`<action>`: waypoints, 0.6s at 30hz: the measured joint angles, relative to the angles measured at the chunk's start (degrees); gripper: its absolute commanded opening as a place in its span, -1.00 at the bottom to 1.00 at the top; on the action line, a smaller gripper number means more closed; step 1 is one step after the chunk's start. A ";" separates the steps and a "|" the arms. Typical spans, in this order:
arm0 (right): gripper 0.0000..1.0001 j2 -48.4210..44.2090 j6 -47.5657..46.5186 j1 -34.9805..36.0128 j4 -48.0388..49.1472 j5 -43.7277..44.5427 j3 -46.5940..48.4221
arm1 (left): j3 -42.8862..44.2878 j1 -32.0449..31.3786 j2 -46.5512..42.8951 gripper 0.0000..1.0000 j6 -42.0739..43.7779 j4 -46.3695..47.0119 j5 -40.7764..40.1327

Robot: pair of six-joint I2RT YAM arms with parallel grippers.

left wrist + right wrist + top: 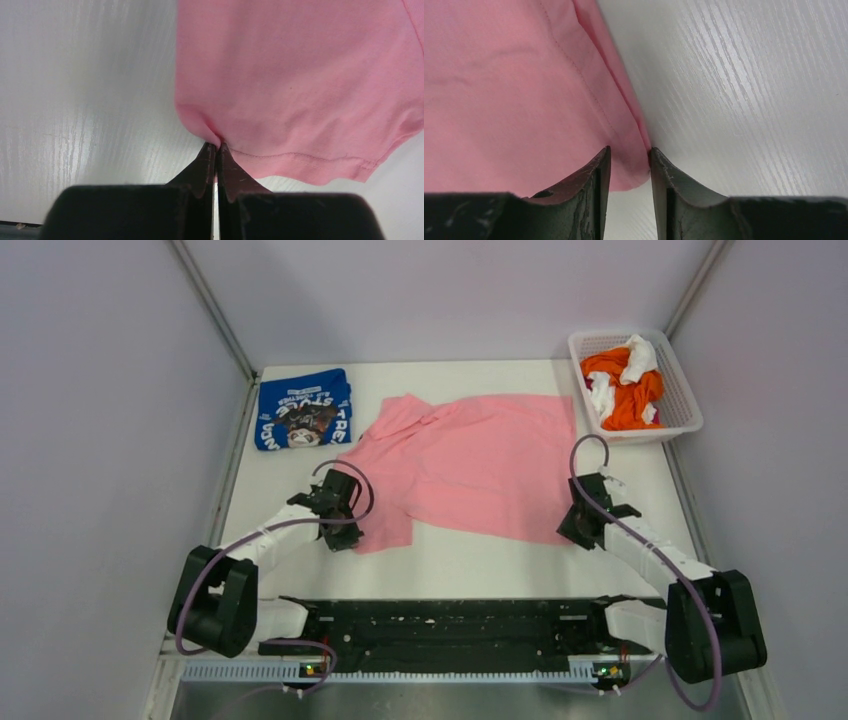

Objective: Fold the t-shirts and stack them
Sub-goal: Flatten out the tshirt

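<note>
Left fingers: closed tight on the near-left sleeve corner of the plain light pink cloth t-shirt; the cloth is puckered at the tips.
Right fingers: only a narrow gap, filled by the near-right hem corner of the pink t-shirt; not gripped yet.
Pink t-shirt: mid white wood-grain counter, spread mostly flat and unfolded; far-left sleeve area rumpled.
Royal blue t-shirt with white lettering: far left, already a compact folded rectangle with the print up, just apart from the pink one.
White plastic lattice basket: far right, holds bunched orange and white cloth.
Progress: blue looks done; pink is at the first fold, with nothing creased yet.
Left: fold the pink t-shirt and stack it with the blue one. Whether the basket cloth counts, cannot tell.
</note>
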 measured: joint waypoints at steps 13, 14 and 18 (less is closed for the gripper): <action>-1.00 -0.11 0.92 1.99 2.01 0.92 0.33 | 1.68 0.00 -4.66 -1.00 -0.55 -1.49 -2.36; -1.00 -1.60 0.83 2.10 1.33 0.76 0.52 | 2.60 0.00 -5.60 -1.00 -0.66 -1.92 -2.93; -1.00 -10.80 0.15 2.29 -0.87 0.74 4.57 | 10.19 0.00 -11.63 -1.00 -0.94 -4.22 -7.56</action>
